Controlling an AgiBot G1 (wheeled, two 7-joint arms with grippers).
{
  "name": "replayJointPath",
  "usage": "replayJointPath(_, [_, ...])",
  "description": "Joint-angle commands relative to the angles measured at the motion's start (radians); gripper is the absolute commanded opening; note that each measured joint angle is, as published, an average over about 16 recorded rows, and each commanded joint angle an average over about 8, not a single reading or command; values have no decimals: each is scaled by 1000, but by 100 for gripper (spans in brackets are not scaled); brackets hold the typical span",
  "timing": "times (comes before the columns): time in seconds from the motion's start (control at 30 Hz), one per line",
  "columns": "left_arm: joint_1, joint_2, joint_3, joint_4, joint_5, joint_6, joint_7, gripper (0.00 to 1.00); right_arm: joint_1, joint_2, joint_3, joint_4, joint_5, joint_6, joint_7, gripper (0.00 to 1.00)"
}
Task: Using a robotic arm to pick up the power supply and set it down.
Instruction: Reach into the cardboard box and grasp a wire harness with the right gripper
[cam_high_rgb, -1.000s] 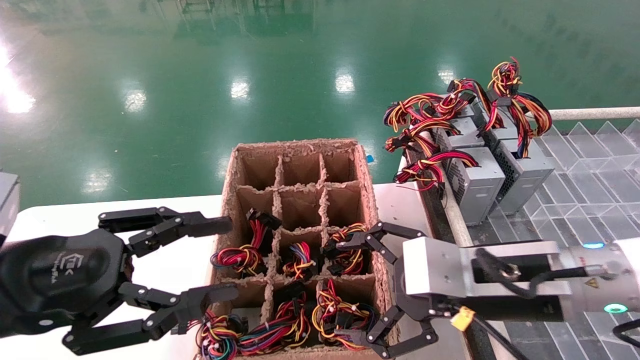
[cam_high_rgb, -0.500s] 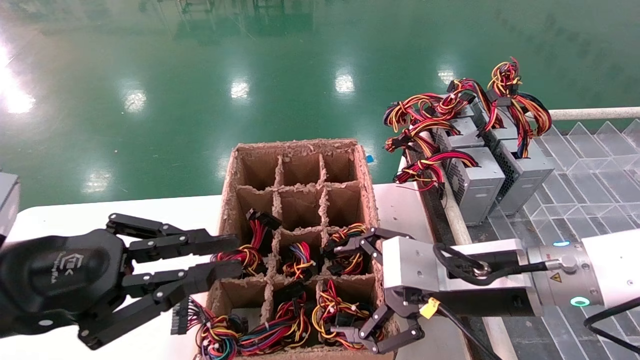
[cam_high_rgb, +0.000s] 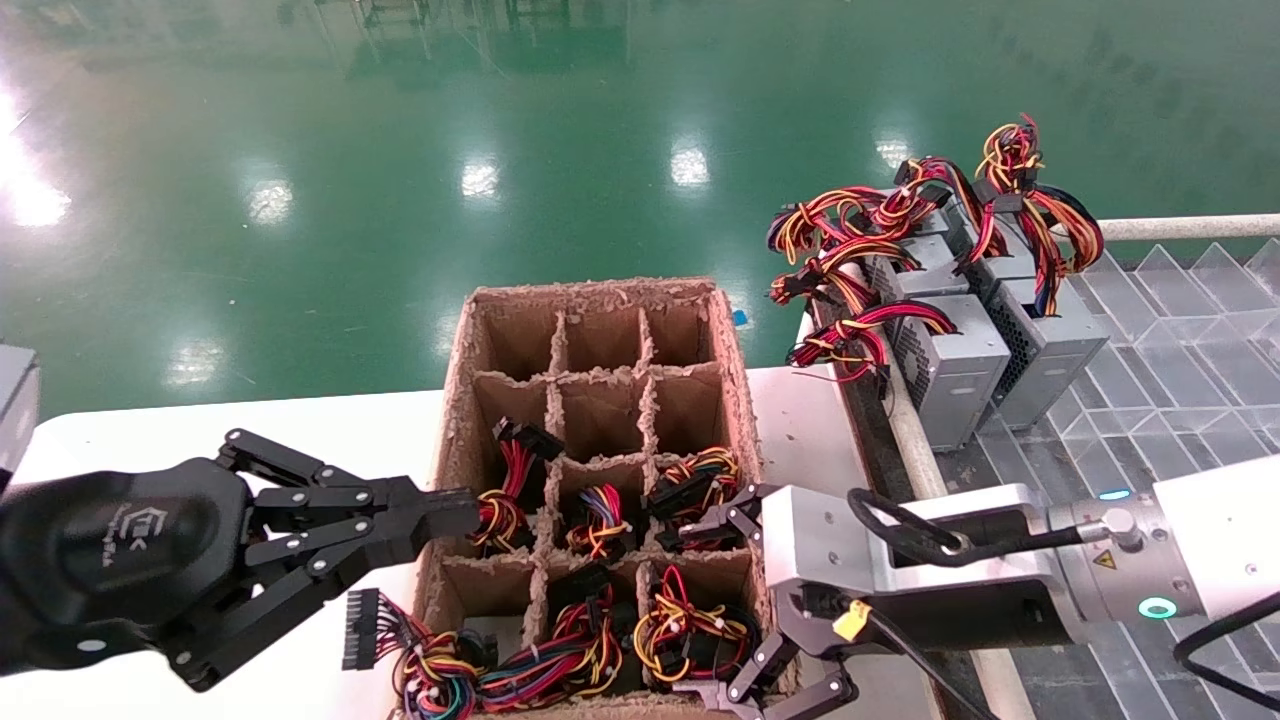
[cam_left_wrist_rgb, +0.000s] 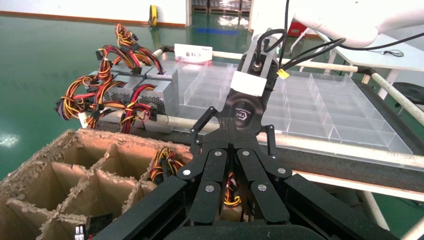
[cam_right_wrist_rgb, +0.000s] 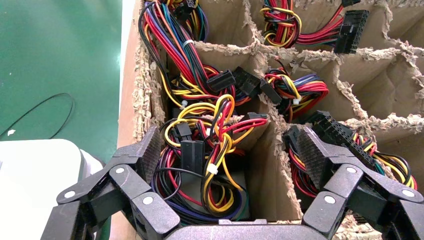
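Observation:
A cardboard box (cam_high_rgb: 595, 292) with a grid of compartments stands on the white table. The power supply (cam_high_rgb: 690, 630) sits in the near right compartment; its grey top (cam_right_wrist_rgb: 237, 180) shows under yellow, red, purple and blue wires. My right gripper (cam_high_rgb: 735, 605) (cam_right_wrist_rgb: 230, 142) is open and lowered over that compartment. One finger (cam_right_wrist_rgb: 147, 150) is by the box's outer wall. The other finger (cam_right_wrist_rgb: 320, 155) is past the cardboard divider, in the adjoining compartment. My left gripper (cam_high_rgb: 455, 510) (cam_left_wrist_rgb: 231, 150) is shut on nothing, its tips over the box's left compartments.
Other wired units fill the near and middle compartments; the far ones hold nothing. Several grey boxes (cam_high_rgb: 960, 360) with red-yellow-black bundles stand on the clear plastic tray (cam_high_rgb: 1180, 340) at the right. A loose black connector (cam_high_rgb: 362, 630) hangs out by the box's near left corner.
The left gripper's fingers have closed from wide open. The right gripper has shifted nearer and lower, down round the near right compartment.

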Motion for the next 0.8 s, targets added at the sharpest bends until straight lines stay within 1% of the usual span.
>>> replayJointPath(0.03, [0, 0, 0, 0, 0, 0, 0, 0, 3, 0, -2, -1, -3, -2, 9, 0])
replayJointPath(0.37, [0, 0, 0, 0, 0, 0, 0, 0, 2, 2, 1, -4, -6, 11, 15, 0])
replayJointPath(0.8, [0, 0, 0, 0, 0, 0, 0, 0, 10, 3, -1, -4, -14, 8, 16, 0])
